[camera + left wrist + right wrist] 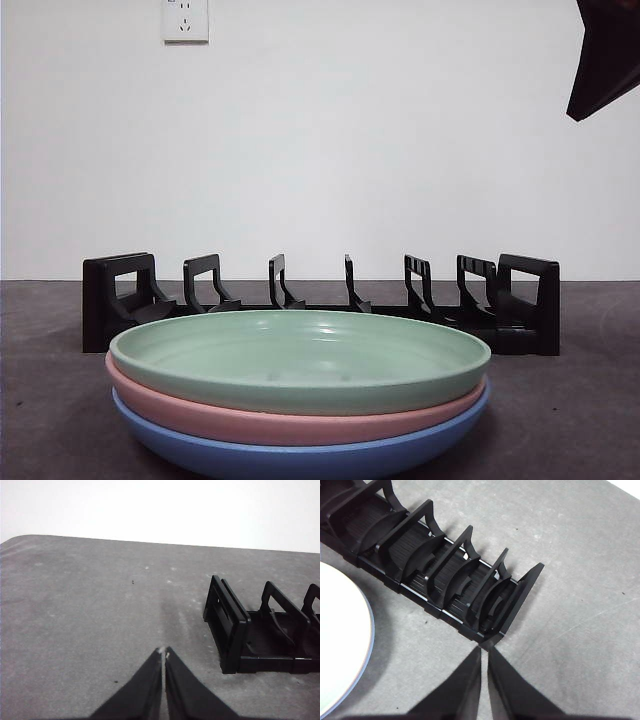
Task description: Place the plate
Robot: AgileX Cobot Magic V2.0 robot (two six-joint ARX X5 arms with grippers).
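Three shallow round plates are lying in one stack at the near edge of the grey table [580, 420]: a pale green plate [300, 362] is sitting on top, a pink plate [290, 420] is under it, and a blue plate [290, 455] is touching the table. Just behind the stack, a black plastic plate rack [320, 300] with upright dividers is standing empty. The left gripper [164, 652] is hanging above bare table near the rack's left end, clenched and holding nothing. The right gripper [485, 650] is hanging above the rack's right end, also clenched on nothing.
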